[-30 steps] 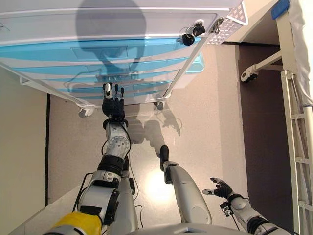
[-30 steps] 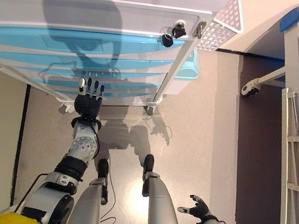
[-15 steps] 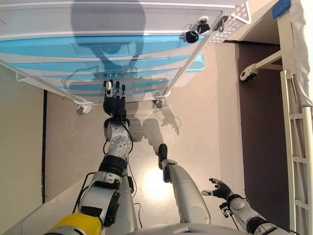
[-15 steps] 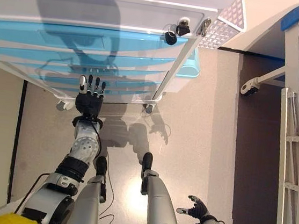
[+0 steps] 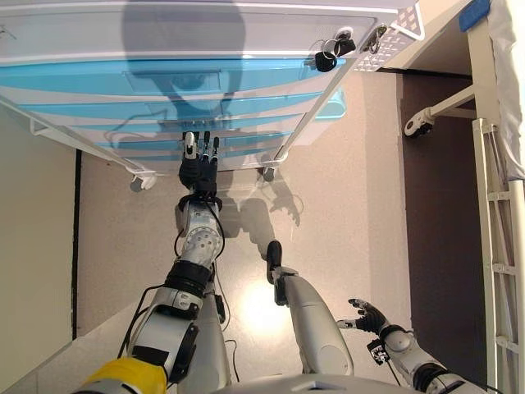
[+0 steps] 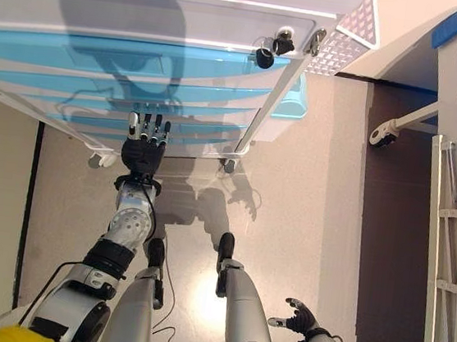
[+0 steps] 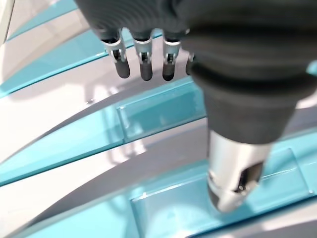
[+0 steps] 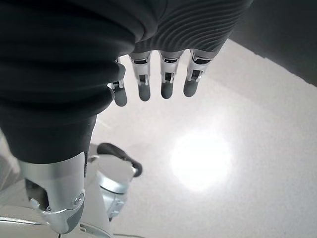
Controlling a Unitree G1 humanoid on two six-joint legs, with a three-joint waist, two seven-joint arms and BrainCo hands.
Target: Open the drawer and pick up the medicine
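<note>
A white drawer cart (image 5: 98,29) on casters stands in front of me, with several translucent blue drawers (image 5: 164,82), all closed. My left hand (image 5: 198,170) is stretched out to the lower drawers, fingers straight, tips at a drawer front. In the left wrist view its fingers (image 7: 143,69) hover just off a recessed blue handle (image 7: 158,111) and the thumb (image 7: 233,188) lies near the drawer below. My right hand (image 5: 367,315) hangs low at the lower right, open and empty, over bare floor. No medicine shows in any view.
A key bunch (image 5: 328,53) hangs at the cart's upper right corner, beside a white perforated side basket (image 5: 394,33). A white bed frame with rails (image 5: 496,213) and a caster (image 5: 414,123) stands on the right. A pale wall (image 5: 33,271) borders the left.
My left hand has shifted slightly right and closer to the lower drawer fronts. The right hand has stayed where it was.
</note>
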